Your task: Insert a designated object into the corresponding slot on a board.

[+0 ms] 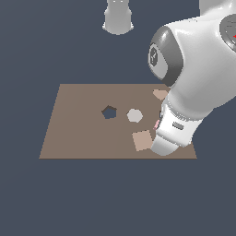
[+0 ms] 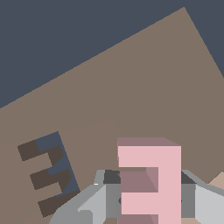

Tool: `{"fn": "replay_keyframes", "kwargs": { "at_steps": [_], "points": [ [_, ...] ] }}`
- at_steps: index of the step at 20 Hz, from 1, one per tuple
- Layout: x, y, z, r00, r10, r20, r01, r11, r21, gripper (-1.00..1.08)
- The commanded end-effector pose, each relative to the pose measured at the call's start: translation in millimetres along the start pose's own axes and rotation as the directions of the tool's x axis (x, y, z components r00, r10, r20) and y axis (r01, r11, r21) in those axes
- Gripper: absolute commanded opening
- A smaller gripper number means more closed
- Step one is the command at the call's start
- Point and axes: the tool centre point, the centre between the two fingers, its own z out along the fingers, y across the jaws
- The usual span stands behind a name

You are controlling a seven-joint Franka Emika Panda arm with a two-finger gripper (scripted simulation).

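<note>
The light-pink E-shaped block [image 2: 151,159] sits between my gripper [image 2: 150,194] fingers, which press on its two sides, so the gripper is shut on it. The dark E-shaped slot [image 2: 48,173] lies in the brown board [image 2: 131,87], a short way to one side of the block and turned slightly relative to it. In the exterior view the arm's wrist hides the gripper and the slot. Only a sliver of the pink block [image 1: 156,124] shows near the board's [image 1: 78,133] right side.
On the board are a dark pentagon hole [image 1: 109,112], a pale hexagon piece [image 1: 134,115], a tan square piece [image 1: 142,140] and another tan piece [image 1: 160,94] at the far right. The arm's base [image 1: 118,18] stands beyond the board.
</note>
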Motion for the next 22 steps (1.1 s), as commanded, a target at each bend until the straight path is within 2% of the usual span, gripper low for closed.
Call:
{"fn": "replay_keyframes", "kwargs": {
  "at_steps": [1,11,16,22],
  "points": [
    [2,-17,-1,0.996,-0.09,0.0,0.09,0.996,-0.001,-1.0],
    [0,-59,-1,0.953,-0.303,0.001,0.303,0.953,0.0,-1.0],
    [-1,-67,-1,0.939,-0.343,0.001,0.343,0.939,0.0,-1.0],
    [-2,-67,-1,0.939,-0.343,0.001,0.343,0.939,0.001,-1.0]
  ]
}}
